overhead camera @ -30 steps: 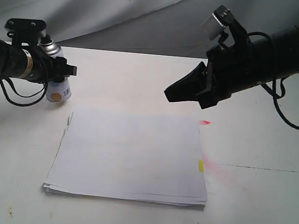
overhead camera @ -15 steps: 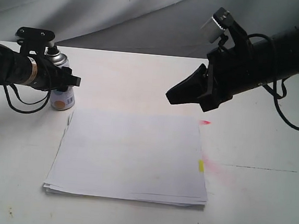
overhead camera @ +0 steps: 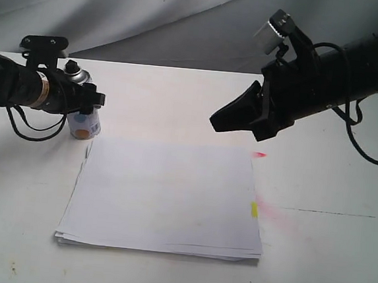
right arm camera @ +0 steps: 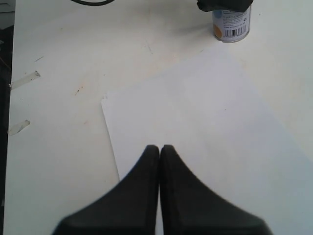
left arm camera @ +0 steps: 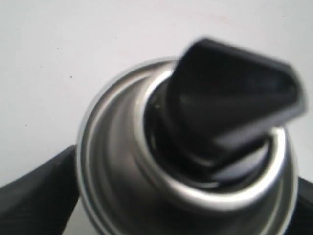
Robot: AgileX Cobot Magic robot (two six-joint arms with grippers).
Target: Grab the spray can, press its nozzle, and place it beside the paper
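silver-shouldered, dot-labelled spray can point(overhead camera: 84, 126) upright on white table point(overhead camera: 324, 259), just beside corner of white paper stack point(overhead camera: 164, 195). black left gripper point(overhead camera: 88, 99) straddles it; gripping or slack, cannot tell. black right gripper point(right arm camera: 160, 149) pressed closed, empty.

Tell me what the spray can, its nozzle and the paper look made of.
Spray can: metal, seemingly; its domed shoulder shines silver with bright reflections, the body carries a printed label. Nozzle: probably plastic, dull black, moulded shape. Paper: thin white sheets, dull finish, edges fanned in a stack.
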